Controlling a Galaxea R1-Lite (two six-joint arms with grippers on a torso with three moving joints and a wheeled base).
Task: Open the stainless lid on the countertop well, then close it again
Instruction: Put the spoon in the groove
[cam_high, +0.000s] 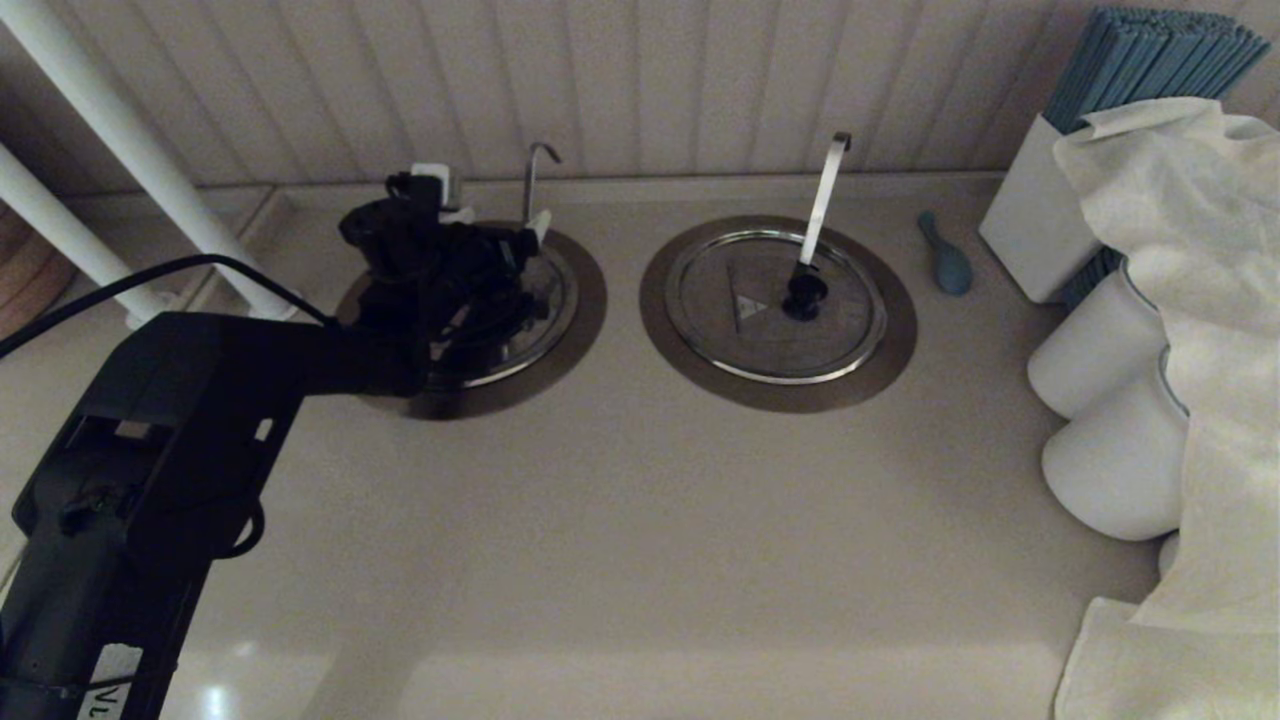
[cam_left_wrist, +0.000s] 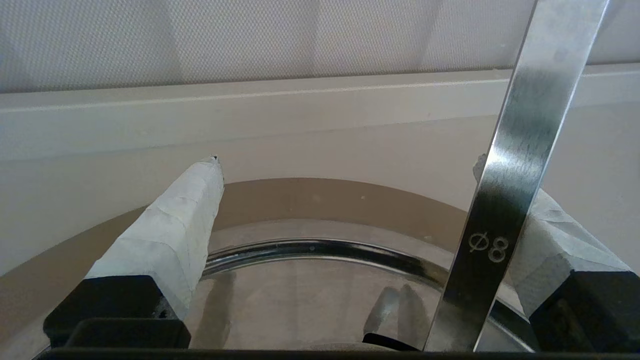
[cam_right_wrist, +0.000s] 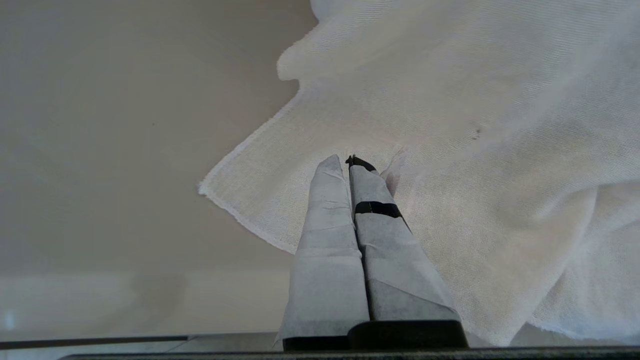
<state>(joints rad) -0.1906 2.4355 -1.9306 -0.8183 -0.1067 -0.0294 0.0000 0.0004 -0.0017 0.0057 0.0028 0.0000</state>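
The stainless lid (cam_high: 545, 310) is seen lying flat in the countertop well (cam_high: 585, 300) at the far left of the counter, its rim seated inside the brownish flange, so the well is judged closed. Whether this is before opening or after closing cannot be told from the pictures.

The left gripper (cam_high: 478, 282) is positioned directly over the lid. In the left wrist view its taped fingers (cam_left_wrist: 175, 235) are spread wide above the lid's rim, nothing is gripped, and the slim utensil handle (cam_left_wrist: 520, 165) crosses in front of one finger.

The black centre knob is hidden: in the head view it is covered by the gripper body, and in the wrist view only a dark sliver at the picture's edge is shown. Contact between fingers and lid cannot be confirmed.

The right gripper (cam_right_wrist: 350, 170) is parked over a white cloth (cam_right_wrist: 475, 150), its fingers pressed together and holding nothing. The twin lid (cam_high: 775, 305) to the right is left untouched.
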